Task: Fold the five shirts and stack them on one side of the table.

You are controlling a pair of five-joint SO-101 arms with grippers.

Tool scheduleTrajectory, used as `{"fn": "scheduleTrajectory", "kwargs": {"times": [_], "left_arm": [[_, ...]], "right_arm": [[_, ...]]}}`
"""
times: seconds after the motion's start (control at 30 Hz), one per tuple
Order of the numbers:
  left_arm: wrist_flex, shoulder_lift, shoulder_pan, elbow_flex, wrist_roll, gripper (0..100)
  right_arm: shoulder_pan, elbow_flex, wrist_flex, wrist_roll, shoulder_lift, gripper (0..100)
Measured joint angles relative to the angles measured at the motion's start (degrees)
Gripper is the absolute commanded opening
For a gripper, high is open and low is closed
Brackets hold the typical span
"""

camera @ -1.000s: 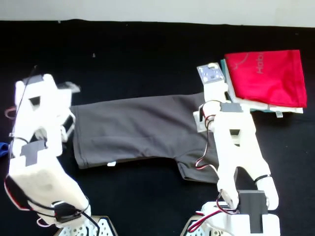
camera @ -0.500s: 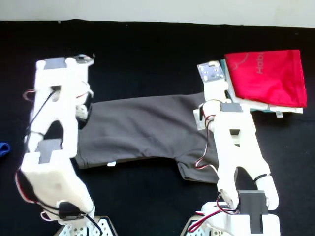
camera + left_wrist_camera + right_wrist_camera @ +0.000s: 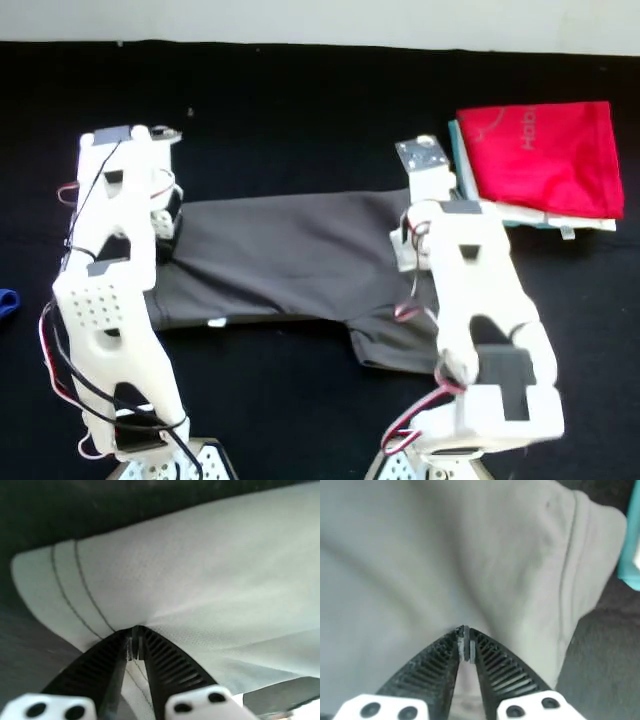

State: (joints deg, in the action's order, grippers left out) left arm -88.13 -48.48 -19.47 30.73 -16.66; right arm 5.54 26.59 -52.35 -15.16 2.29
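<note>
Nearest you, both arm bases sit at the near edge of the table [image 3: 300, 110], which is covered in black. A small blue object [image 3: 6, 303] shows at the table's left edge.

Just beyond the bases, the grey shirt [image 3: 280, 260] lies stretched across the middle of the table, running left to right between your two arms. One sleeve [image 3: 390, 350] sticks out toward the near edge on the right-hand side, beside the right arm [image 3: 470, 290]. A small white tag [image 3: 215, 323] shows on the shirt's near edge.

Your left gripper [image 3: 134, 642] is at the shirt's left end. Its jaws are drawn almost together, with a fold of the grey cloth [image 3: 200, 580] pinched at the tips, close to the stitched hem [image 3: 65, 595]. The left arm [image 3: 110, 260] reaches from the near edge over that end.

Your right gripper [image 3: 465, 642] is at the shirt's right end. Its jaws are likewise closed to a narrow slit, with grey fabric [image 3: 395, 555] gathered between them and puckered around the tips. A teal edge [image 3: 630, 555] shows just past the cloth there.

Farther back, toward the far right corner, the stack of folded shirts [image 3: 560, 222] lies flat. The red shirt [image 3: 540, 155] is on top, with pale and teal layers peeking out beneath it. The stack lies just beside the grey shirt's right end.
</note>
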Motion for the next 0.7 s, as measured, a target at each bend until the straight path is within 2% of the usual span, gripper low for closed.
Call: {"fn": "scheduleTrajectory", "kwargs": {"times": [0.2,0.37,0.7], "left_arm": [[-9.93,-14.51,-0.7,24.18,-4.4,1],[-12.66,-23.12,-2.02,42.2,-4.57,1],[-13.01,-24.18,-9.23,46.59,-5.19,1]], "right_arm": [[0.0,-19.52,-10.37,0.0,10.02,0.6],[0.88,-35.6,-15.74,0.0,15.21,0.6],[1.05,-51.52,-16.79,0.0,36.04,0.6]]}}
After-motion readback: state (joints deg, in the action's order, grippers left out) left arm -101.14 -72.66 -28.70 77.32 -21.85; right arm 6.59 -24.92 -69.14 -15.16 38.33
